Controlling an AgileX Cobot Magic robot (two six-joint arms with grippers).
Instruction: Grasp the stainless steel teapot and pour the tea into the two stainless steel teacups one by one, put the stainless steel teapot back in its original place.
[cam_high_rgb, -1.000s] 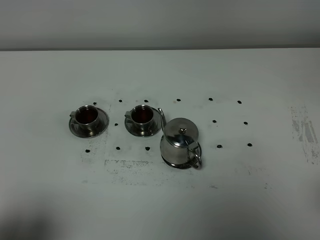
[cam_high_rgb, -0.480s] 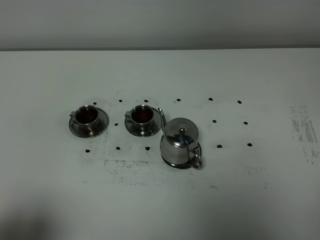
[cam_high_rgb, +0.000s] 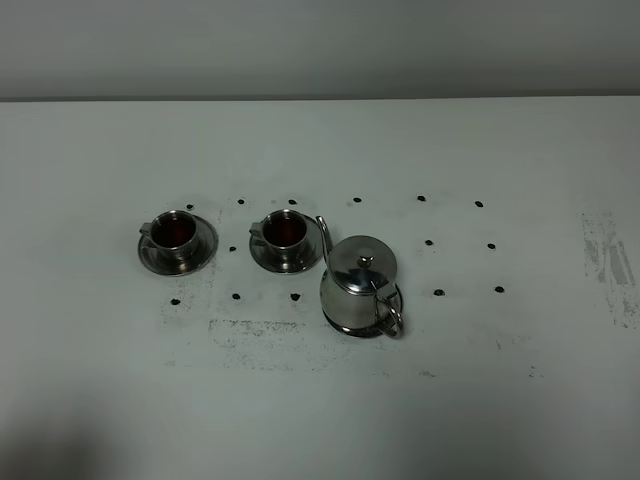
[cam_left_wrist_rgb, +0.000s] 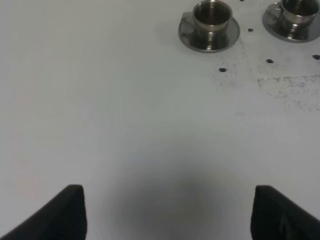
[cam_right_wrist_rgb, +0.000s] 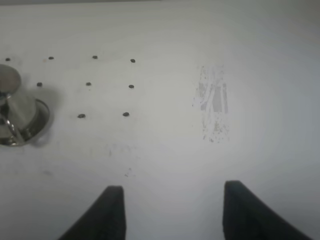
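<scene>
Sitting still on its saucer (cam_high_rgb: 397, 300), the teapot (cam_high_rgb: 357, 286) is not moving; both teacups (cam_high_rgb: 174, 231) (cam_high_rgb: 286, 230) are holding tea already. Both claws, left (cam_left_wrist_rgb: 167, 210) and right (cam_right_wrist_rgb: 172, 210), are hanging open, holding nothing.

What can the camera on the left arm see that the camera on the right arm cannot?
Only the left wrist view shows the two teacups on their saucers, one whole and one cut off at the picture's edge, plus the open left gripper holding nothing.

Only the right wrist view shows part of the teapot on its saucer, a scuffed grey patch on the table, and the open, empty right gripper.

Both show the white table with small black dots marked on it.
</scene>
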